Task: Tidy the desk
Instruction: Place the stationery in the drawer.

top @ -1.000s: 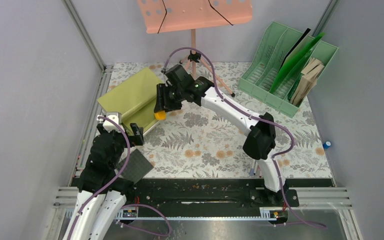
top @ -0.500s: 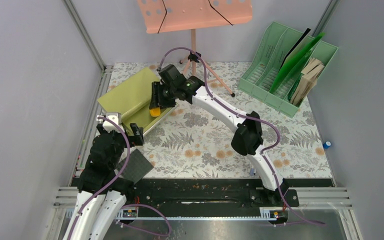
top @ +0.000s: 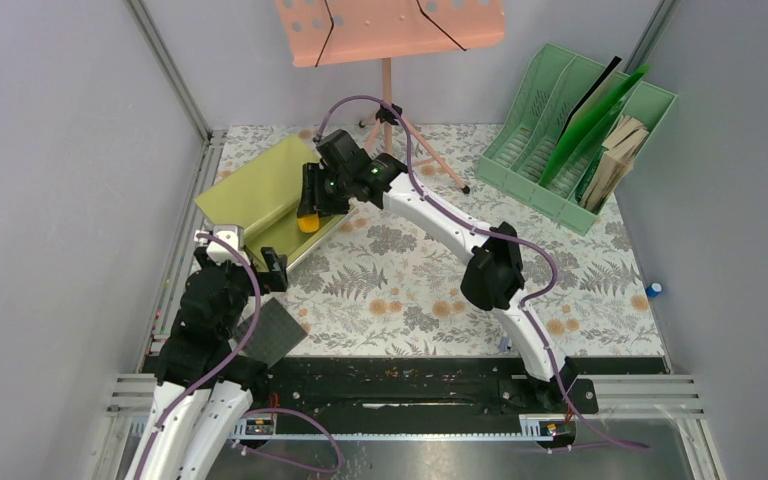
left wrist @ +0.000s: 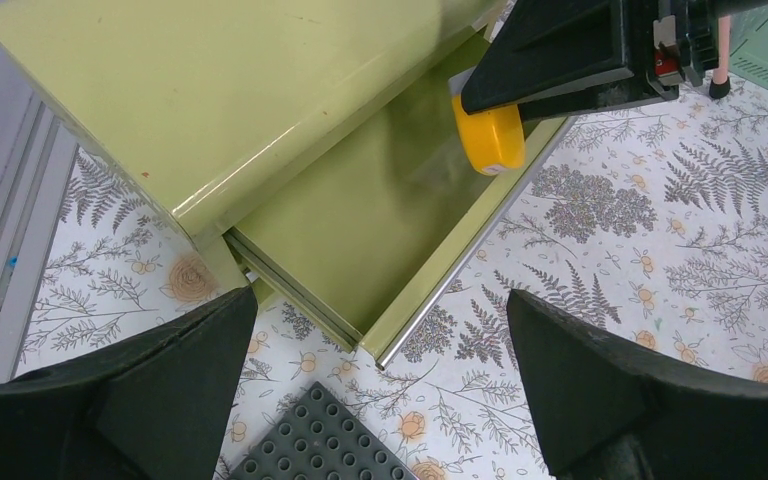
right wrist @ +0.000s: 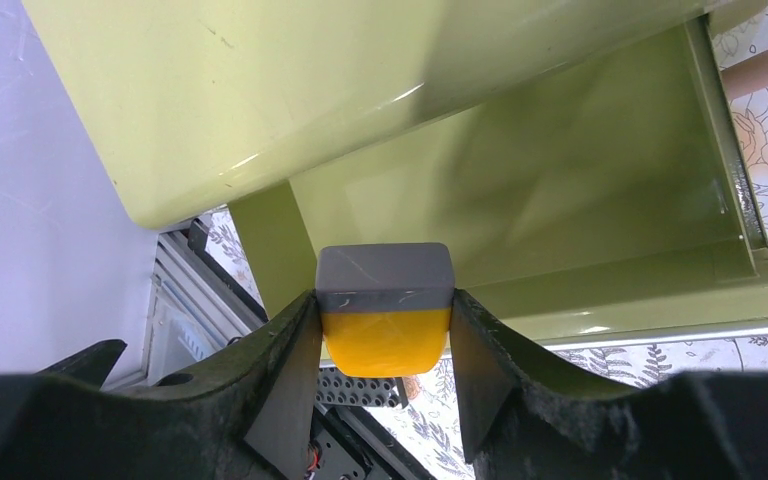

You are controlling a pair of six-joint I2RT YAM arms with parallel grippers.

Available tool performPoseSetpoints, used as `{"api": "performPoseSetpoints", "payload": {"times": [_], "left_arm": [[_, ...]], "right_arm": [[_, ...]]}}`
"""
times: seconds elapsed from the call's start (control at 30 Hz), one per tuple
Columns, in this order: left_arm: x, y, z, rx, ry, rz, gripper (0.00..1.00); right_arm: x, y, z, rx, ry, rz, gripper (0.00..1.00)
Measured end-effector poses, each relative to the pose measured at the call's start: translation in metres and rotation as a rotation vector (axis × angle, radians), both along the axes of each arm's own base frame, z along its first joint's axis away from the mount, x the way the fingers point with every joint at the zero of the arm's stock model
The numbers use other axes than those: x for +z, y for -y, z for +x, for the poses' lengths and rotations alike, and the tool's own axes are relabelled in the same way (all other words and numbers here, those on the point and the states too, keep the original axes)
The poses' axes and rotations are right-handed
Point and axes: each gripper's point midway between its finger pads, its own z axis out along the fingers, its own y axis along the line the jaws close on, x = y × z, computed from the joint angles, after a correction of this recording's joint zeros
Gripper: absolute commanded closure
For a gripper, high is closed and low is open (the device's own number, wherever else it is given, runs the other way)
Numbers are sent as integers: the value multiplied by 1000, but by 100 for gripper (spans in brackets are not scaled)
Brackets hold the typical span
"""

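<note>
Right end effector (right wrist: 385, 300), gripping yellow block (left wrist: 488, 135), moved over open drawer (left wrist: 360, 230); left end effector (left wrist: 375, 330) wide, unmoved.

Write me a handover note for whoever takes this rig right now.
Right gripper: shut on the yellow block, held over the open drawer of the olive cabinet.
Left gripper: open, empty, hovering above the drawer's front and the grey studded plate.
Done: drawer open, block in hand above it.
Left: release the block into the drawer; the plate and a small blue item at the desk's right edge probably need stowing; close the drawer.
</note>
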Motion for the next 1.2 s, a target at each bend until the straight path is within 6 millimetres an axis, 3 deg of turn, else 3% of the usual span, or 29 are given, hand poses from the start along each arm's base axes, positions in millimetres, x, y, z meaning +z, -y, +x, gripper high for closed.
{"api": "performPoseSetpoints", "payload": {"times": [0.1, 0.37, 0.8, 1.03, 1.2], "left_arm": [[0, 1, 0, -7, 0, 3, 1], [0, 3, -1, -23, 0, 3, 1], [0, 4, -1, -29, 2, 7, 1], [-1, 5, -1, -34, 2, 8, 1], [-1, 6, -2, -42, 2, 6, 1]], "right_arm": [[1, 0, 1, -1, 3, 2, 47], [-1, 1, 3, -14, 12, -6, 32], [-8, 7, 1, -19, -4, -26, 31], [-12, 40, -19, -38, -26, -72, 30], [-12, 90, -38, -105, -29, -58, 29]]}}
